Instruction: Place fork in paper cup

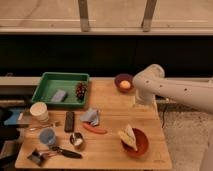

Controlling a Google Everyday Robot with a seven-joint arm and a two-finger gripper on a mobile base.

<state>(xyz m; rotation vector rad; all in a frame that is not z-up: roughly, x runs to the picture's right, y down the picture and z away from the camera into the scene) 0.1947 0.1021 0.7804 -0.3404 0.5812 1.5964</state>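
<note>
Gripper (136, 103) hangs below the arm at the table's (107, 150) right side; open or clenched, I cannot tell. 1 fork (44, 126), faint, lies just below the paper cup (39, 111), left of the remote (69, 121).

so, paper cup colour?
Paper cup is cream-white, camera view. Pincer hangs over the table, away from it.

A light wooden surface (107, 150) stood before a dark wall (100, 55). Above ran a pale ledge (50, 31) under bright windows (115, 10). Speckled grey floor (186, 132) lay rightward.
</note>
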